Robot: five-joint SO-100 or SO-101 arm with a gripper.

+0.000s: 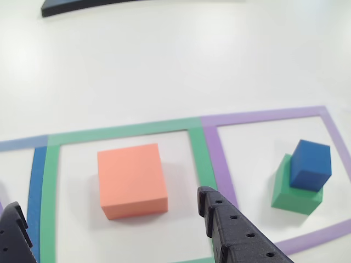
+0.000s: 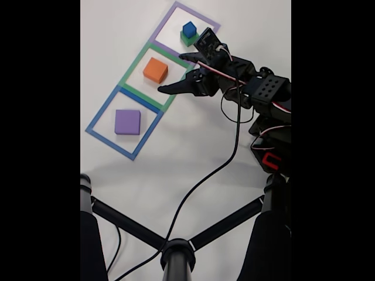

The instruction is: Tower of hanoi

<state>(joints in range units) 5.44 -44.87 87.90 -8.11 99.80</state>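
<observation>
The salmon-orange block (image 1: pixel 131 179) sits alone inside the green tape square (image 1: pixel 123 131). My gripper (image 1: pixel 108 198) is open, with one black finger (image 1: pixel 230 224) on each side of the block's near edge, not touching it. To the right, the small blue cube (image 1: pixel 311 164) rests on the green block (image 1: pixel 290 194) inside the purple tape square (image 1: pixel 263 116). In the fixed view the gripper (image 2: pixel 170 73) hovers just right of the orange block (image 2: pixel 155 69). The blue cube (image 2: pixel 188 29) tops the green block (image 2: pixel 188 40), and the flat purple block (image 2: pixel 127 122) lies in the blue tape square (image 2: pixel 99 111).
The arm's body (image 2: pixel 266 93) stands at the right of the white table, its cable (image 2: pixel 217 170) trailing down to a black stand (image 2: pixel 176 252) at the bottom. A dark object (image 1: pixel 71 6) lies at the far top left edge in the other view.
</observation>
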